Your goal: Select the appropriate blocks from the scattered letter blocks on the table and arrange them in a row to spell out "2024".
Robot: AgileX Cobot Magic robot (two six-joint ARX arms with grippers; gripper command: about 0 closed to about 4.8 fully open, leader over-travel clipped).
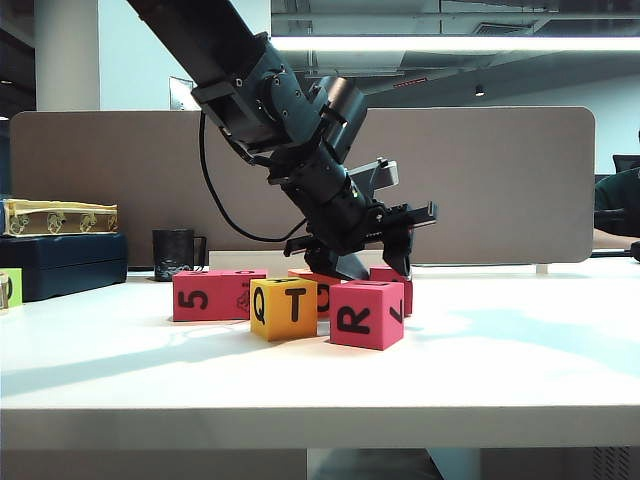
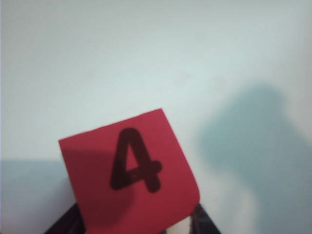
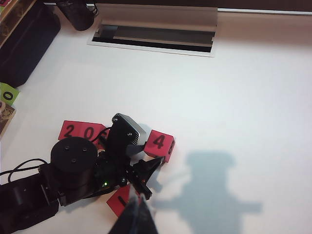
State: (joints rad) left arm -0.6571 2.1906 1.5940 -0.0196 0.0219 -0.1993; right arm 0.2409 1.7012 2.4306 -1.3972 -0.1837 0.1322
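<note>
My left gripper (image 1: 375,265) reaches down from the upper left, its jaws against both sides of a pinkish-red block (image 2: 131,170) with "4" on top. From above, this block (image 3: 161,145) sits a little to the right of a pinkish-red pair (image 3: 78,130) reading "2" and "0". That pair shows "5" (image 1: 205,296) to the front. An orange block (image 1: 323,295) is mostly hidden behind the yellow Q/T block (image 1: 283,307) and the pinkish-red R block (image 1: 365,314). My right gripper (image 3: 136,214) hangs shut high over the table (image 1: 500,370), holding nothing.
A black mug (image 1: 173,253) and a dark case (image 1: 60,262) with a yellowish box (image 1: 60,216) on it stand at the back left. A grey partition (image 1: 500,180) closes the far side. A cable slot (image 3: 153,36) lies in the tabletop.
</note>
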